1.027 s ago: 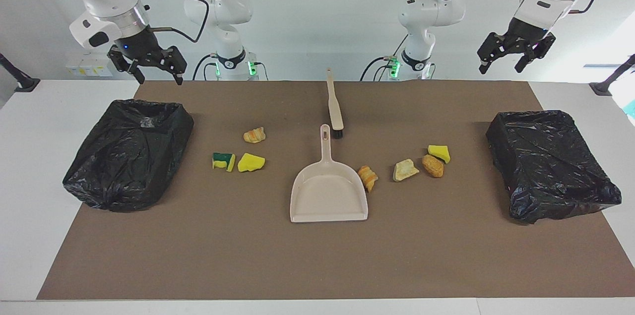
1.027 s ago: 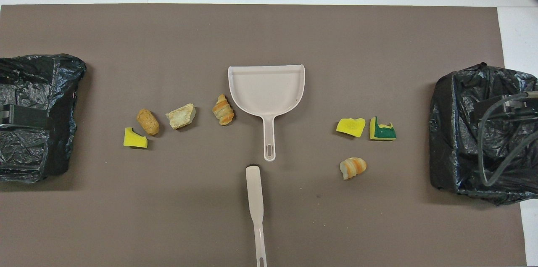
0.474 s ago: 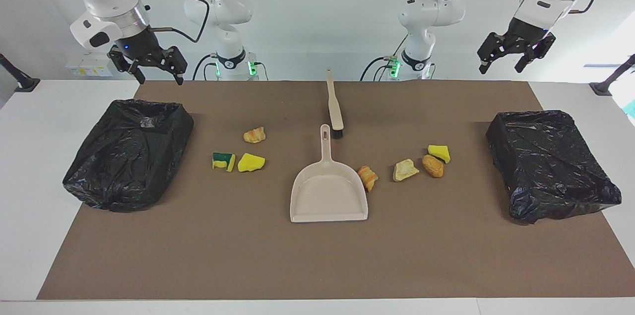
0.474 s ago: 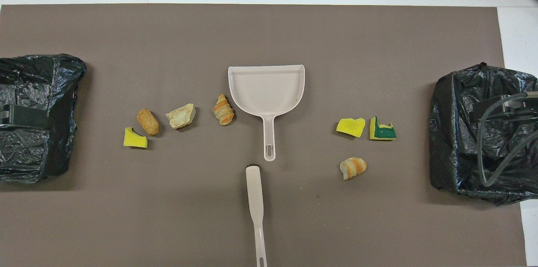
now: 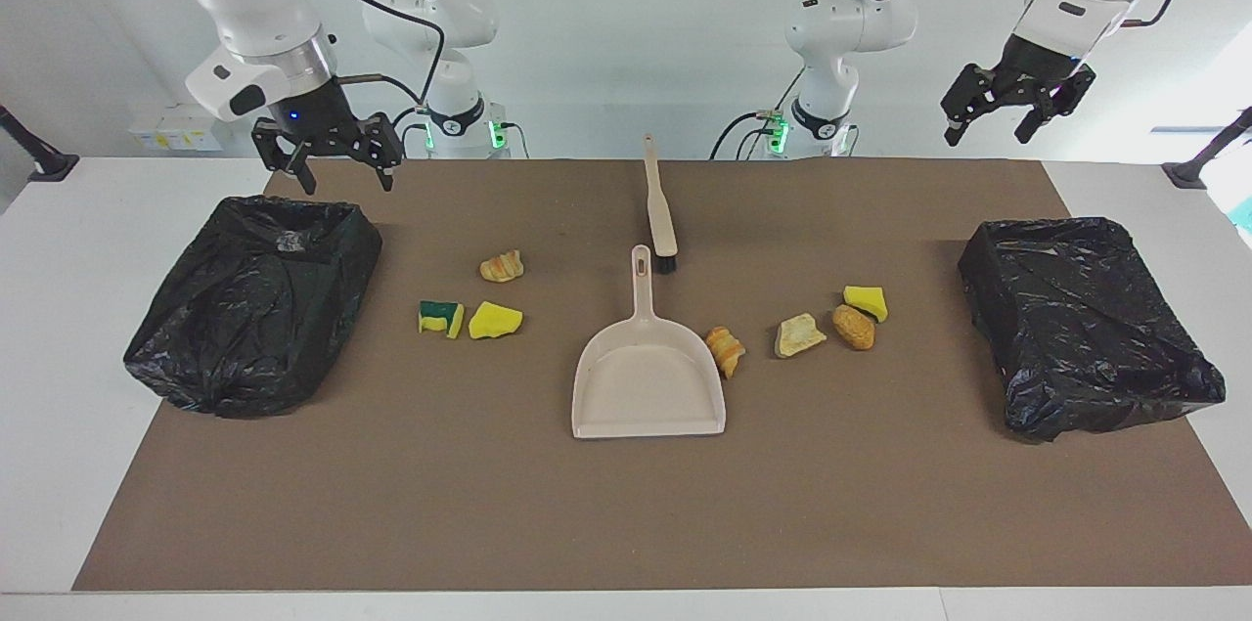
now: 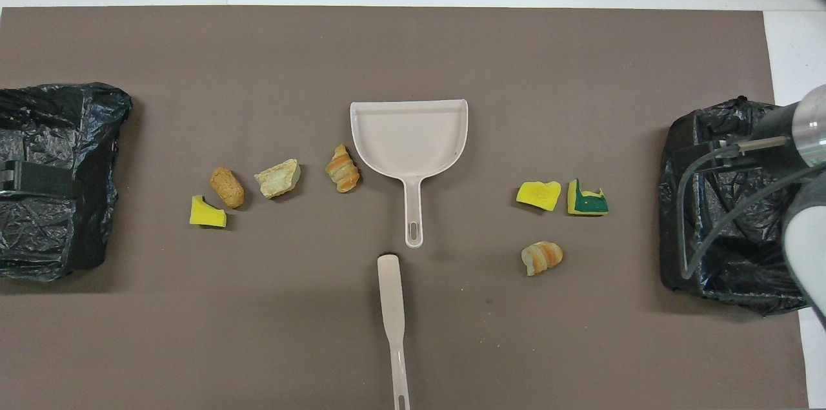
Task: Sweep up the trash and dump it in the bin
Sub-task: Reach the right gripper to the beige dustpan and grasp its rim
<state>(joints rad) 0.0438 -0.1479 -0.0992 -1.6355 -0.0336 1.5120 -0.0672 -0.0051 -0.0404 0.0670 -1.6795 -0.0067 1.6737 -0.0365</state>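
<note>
Facing view, surface [image 5: 626, 523]: a brown mat is seen laid over white, all items resting on it.
Bins: one black-bagged bin [image 5: 256, 303] is set at the right arm's end, a second black-bagged bin [image 5: 1088, 323] at the left arm's end.
Dustpan [image 5: 648, 377]: placed mid-mat, its handle pointed toward the robots, its pan unloaded.
Brush [image 5: 660, 210]: laid just nearer the robots than the dustpan handle, bristle end close to the handle tip, not touching.
Trash, right arm's side: a green-and-yellow sponge [image 5: 441, 317] and a yellow chunk [image 5: 495, 320] are found side by side, a striped bread piece [image 5: 502, 265] nearer the robots; all lie between dustpan and bin.
Trash, left arm's side: a croissant-like piece [image 5: 726, 350] is seen just beside the pan's edge, then a pale chunk [image 5: 799, 334], a tan roll [image 5: 854, 327] and a yellow sponge bit [image 5: 867, 301].
Right hand [image 5: 337, 173]: held open and unladen high over the bin at its end.
Left hand [image 5: 996, 124]: held open, raised above the bin at its end, waiting.
Obstructions: none are seen between brush, dustpan and trash.
</note>
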